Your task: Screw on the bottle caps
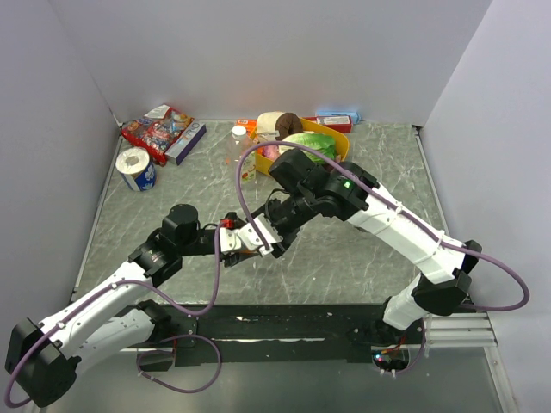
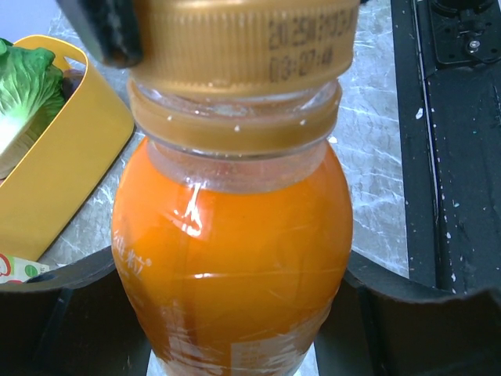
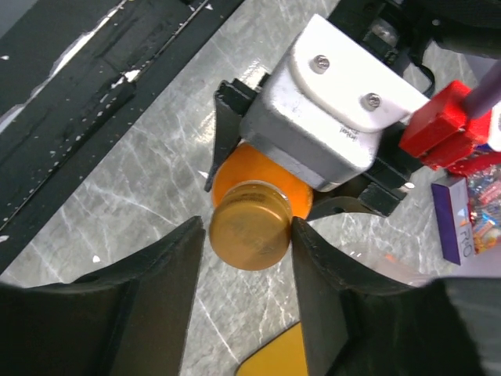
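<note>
Orange drink filled the bottle (image 2: 231, 258), held near the yellow bin (image 2: 66, 153). My left gripper (image 2: 235, 337) clamped its body; my right gripper (image 3: 250, 254) pinched the orange-gold cap (image 2: 235, 47), seated on the neck, tightness unclear. I judged the clear bottle (image 1: 233, 148) beside the bin not yet done.

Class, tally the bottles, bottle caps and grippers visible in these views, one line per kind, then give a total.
Bottles: 2 (orange drink bottle, clear bottle)
Caps: 2 (gold cap, white cap)
Grippers: 2 (left gripper, right gripper)
Total: 6
</note>
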`<state>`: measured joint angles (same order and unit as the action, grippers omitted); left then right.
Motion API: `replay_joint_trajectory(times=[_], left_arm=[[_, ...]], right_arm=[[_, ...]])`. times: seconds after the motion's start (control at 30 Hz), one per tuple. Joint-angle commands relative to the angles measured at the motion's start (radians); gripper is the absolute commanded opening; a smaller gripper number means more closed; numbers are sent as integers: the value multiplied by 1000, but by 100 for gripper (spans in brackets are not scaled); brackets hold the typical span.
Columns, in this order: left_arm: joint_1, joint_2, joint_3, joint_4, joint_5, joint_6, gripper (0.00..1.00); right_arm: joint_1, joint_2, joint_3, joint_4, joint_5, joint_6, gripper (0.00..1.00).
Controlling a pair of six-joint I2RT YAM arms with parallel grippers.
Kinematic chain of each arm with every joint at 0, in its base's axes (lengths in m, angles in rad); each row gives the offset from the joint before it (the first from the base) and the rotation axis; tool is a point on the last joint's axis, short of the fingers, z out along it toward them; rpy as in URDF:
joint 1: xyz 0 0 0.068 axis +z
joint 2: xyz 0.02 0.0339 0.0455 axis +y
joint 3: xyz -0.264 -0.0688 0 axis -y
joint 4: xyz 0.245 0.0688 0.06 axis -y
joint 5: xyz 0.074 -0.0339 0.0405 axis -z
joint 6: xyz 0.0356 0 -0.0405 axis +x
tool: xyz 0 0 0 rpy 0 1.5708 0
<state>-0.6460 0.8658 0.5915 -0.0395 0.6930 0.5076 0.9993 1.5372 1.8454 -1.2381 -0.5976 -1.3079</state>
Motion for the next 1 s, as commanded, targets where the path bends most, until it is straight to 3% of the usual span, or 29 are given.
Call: replay_joint_trajectory(times=[0.0,0.13,0.2,0.23,0.27,0.3,0.37,0.47,0.6,0.7,0.8,0.83,0.97], left_arm=[[-3,-16,24,82,10,-17,1],[-15,-20,2,194,-85,-111,1],[-32,-24,-5,269,-231,-152,1],[-40,-16,-10,350,-298,-193,1],[-47,-8,-7,381,-361,-220,1],[-53,1,4,398,-463,-247,1],[-57,45,63,397,-529,-319,1],[-58,101,131,365,-642,-405,1],[-58,128,139,348,-719,-486,1],[-58,122,120,305,-701,-500,1],[-58,108,88,251,-661,-537,1],[-55,89,59,245,-609,-528,1],[-49,-8,-54,265,-445,-471,1]], right_arm=[[7,3,17,3,-2,7,50],[4,58,70,-32,-11,111,28],[2,101,136,-72,-8,197,22],[-8,147,156,-78,-5,287,12],[-13,168,169,-77,7,345,8],[-19,190,201,-74,27,404,7],[-57,256,236,-90,7,553,0],[-113,339,308,-104,-36,770,0],[-119,320,264,-58,-41,842,0],[-129,296,304,-47,-4,846,10],[-177,247,363,-24,-43,861,30],[-192,229,371,-18,-62,868,39],[-241,112,325,19,-116,834,53]])
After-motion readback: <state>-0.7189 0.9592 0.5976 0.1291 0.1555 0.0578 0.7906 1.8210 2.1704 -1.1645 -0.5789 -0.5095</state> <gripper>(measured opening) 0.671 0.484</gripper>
